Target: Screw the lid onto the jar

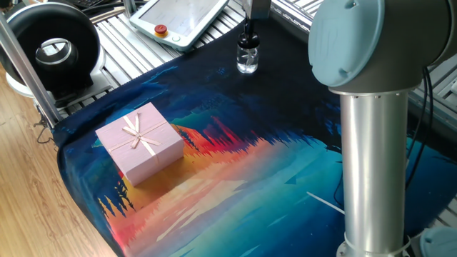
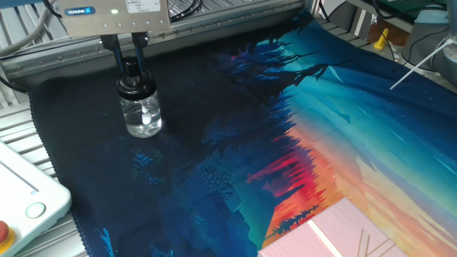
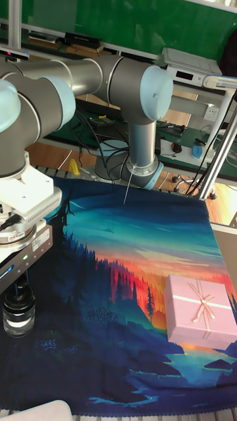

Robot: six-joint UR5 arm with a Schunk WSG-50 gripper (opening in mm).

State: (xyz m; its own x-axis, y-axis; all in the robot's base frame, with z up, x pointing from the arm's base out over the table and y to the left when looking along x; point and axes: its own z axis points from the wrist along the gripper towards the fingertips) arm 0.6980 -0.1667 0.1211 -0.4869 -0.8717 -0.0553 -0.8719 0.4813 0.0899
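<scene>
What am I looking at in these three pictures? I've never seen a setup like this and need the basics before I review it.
This is one grey-and-blue robot arm working over a table covered by a colourful painted-landscape cloth. Three cameras look at the table from different sides; the tall picture looks along it towards the arm's base. On the cloth stand a pink gift box with a ribbon and a tiny clear glass bottle. The bottle wears a small black dropper-style cap. The arm's two-finger claw hangs straight above, its fingers either side of the cap's narrow top. Whether they actually squeeze it is hard to tell.

Lid (image 2: 135,80) on jar (image 2: 142,116), under gripper (image 2: 126,59)
</scene>
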